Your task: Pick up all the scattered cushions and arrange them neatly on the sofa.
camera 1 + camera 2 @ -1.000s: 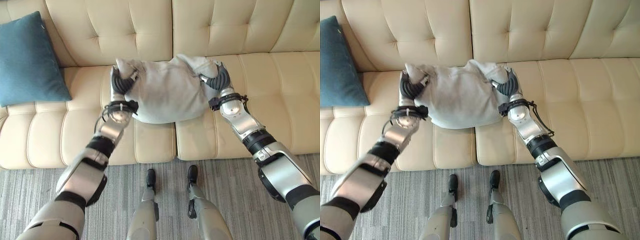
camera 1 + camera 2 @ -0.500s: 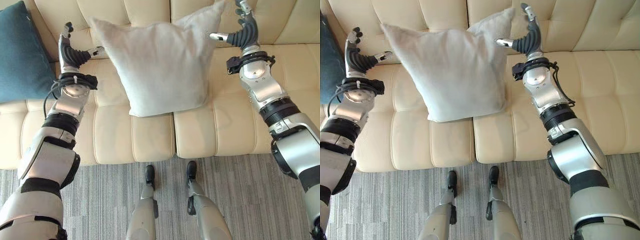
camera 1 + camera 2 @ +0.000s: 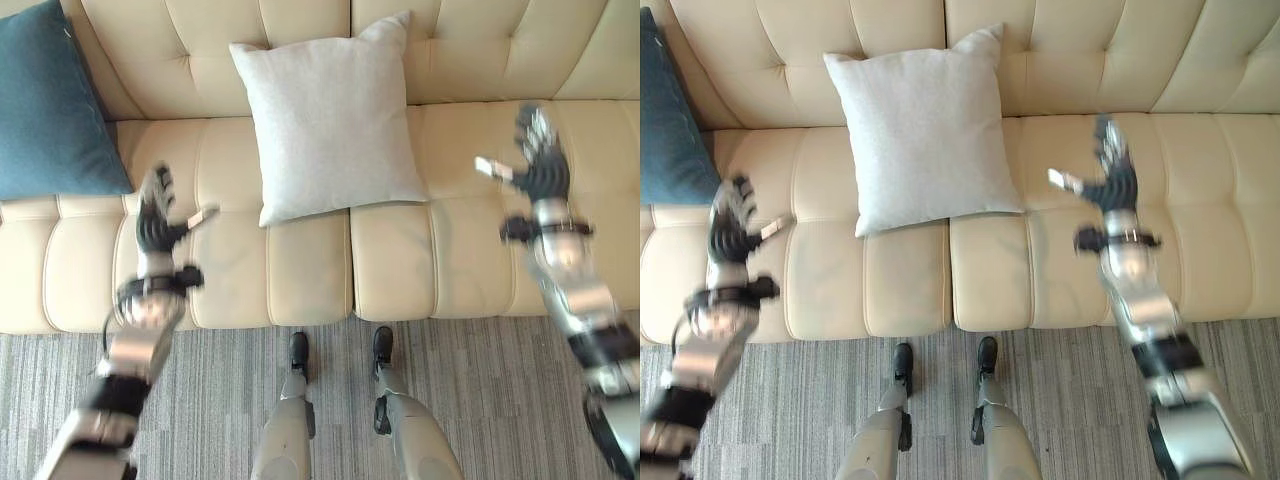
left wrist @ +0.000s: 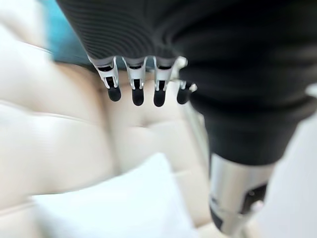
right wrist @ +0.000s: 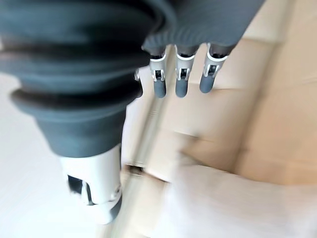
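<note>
A light grey cushion [image 3: 330,115] leans upright against the backrest in the middle of the cream sofa [image 3: 300,270]. A teal cushion [image 3: 50,110] leans at the sofa's left end. My left hand [image 3: 155,215] hangs open over the seat to the left of the grey cushion, apart from it. Over the seat on the right, my right hand [image 3: 540,160] is open too and holds nothing. The left wrist view shows straight fingers [image 4: 136,91] above the grey cushion [image 4: 119,198]. Straight fingers [image 5: 181,84] also show in the right wrist view.
Grey striped carpet [image 3: 220,400] lies in front of the sofa. The seat sections to the right of the grey cushion [image 3: 940,120] are bare.
Both hands have let go of the grey cushion and pulled back toward me and outward. The cushion now rests upright against the backrest on its own.
</note>
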Controlling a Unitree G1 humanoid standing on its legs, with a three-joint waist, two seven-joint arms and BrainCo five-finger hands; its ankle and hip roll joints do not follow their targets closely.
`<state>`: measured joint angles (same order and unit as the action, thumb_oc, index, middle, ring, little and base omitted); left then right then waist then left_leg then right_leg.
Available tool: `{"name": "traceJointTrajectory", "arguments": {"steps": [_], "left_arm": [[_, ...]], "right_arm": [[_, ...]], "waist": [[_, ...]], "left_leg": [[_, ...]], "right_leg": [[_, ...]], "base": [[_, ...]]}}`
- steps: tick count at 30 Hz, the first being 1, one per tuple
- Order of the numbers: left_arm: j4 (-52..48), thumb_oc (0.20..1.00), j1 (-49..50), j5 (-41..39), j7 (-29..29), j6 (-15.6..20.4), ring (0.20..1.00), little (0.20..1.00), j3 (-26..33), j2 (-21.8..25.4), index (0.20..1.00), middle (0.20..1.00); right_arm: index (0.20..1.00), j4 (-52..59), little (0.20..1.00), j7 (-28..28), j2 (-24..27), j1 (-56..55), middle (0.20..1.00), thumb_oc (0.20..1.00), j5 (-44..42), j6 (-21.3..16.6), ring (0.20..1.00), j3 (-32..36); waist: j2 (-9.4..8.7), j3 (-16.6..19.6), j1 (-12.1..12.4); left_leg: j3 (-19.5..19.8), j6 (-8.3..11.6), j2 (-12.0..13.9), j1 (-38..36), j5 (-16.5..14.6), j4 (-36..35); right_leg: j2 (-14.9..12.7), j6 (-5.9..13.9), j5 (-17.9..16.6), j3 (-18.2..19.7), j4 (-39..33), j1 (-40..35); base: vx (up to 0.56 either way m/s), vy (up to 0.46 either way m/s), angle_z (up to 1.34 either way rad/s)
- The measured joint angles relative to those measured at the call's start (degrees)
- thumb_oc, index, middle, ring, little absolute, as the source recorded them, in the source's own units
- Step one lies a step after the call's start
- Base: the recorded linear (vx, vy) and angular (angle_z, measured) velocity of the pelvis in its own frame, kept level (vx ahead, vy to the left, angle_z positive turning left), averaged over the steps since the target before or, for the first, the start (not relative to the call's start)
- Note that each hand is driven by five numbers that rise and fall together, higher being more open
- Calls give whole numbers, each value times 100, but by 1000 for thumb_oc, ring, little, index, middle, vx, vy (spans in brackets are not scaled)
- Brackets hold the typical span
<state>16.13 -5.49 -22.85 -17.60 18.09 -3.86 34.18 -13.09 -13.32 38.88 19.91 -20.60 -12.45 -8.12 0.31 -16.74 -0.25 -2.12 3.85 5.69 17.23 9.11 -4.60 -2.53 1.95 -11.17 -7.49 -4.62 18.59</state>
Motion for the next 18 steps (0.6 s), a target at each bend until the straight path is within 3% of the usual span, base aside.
{"name": "traceJointTrajectory", "arguments": {"steps": [4,6,7,8,10,18], "left_arm": [[586,1000,1010,374,640,-141,1000,1000,180,-370,1000,1000],[1027,1000,1319,431,826,-178,1000,1000,287,-649,1000,1000],[1899,1000,1711,599,1065,-374,1000,1000,230,-1094,1000,1000],[2097,1000,1912,667,1139,-472,1000,1000,115,-1173,1000,1000],[2462,1000,2042,901,1284,-552,1000,1000,-75,-1394,1000,1000],[2735,1000,1839,1288,1306,-614,1000,1000,-290,-1496,1000,1000]], "right_arm": [[1000,219,1000,612,-286,-1404,1000,1000,531,20,1000,325],[1000,228,1000,762,-507,-1893,1000,1000,796,-1,1000,450],[1000,-34,1000,1050,-819,-2670,1000,1000,1110,17,1000,390],[1000,-229,1000,1119,-902,-2877,1000,1000,1166,57,1000,267],[1000,-604,1000,1244,-1009,-3206,1000,1000,1443,90,1000,80],[1000,-1643,1000,1272,-1295,-3171,1000,1000,1846,300,1000,-114]], "waist": [[-79,126,-54],[-80,277,-66],[-87,517,-100],[-98,649,-128],[-102,920,-139],[-141,1261,-226]], "left_leg": [[-47,64,29,-357,-128,-2],[-116,4,47,-498,-185,-4],[-161,-6,45,-840,-273,-40],[-168,-14,37,-904,-287,-37],[-166,-37,5,-962,-302,-39],[-197,-58,-235,-1331,-310,-41]], "right_leg": [[9,41,139,116,-4,-310],[8,12,175,129,-4,-440],[-6,-6,280,137,-35,-768],[-15,-4,297,138,-34,-827],[-51,12,306,126,-35,-892],[-296,151,320,151,-37,-1221]], "base": [[64,-10,-9],[58,31,-12],[34,50,-9],[4,56,-7],[-4,87,3],[-77,119,-2]]}}
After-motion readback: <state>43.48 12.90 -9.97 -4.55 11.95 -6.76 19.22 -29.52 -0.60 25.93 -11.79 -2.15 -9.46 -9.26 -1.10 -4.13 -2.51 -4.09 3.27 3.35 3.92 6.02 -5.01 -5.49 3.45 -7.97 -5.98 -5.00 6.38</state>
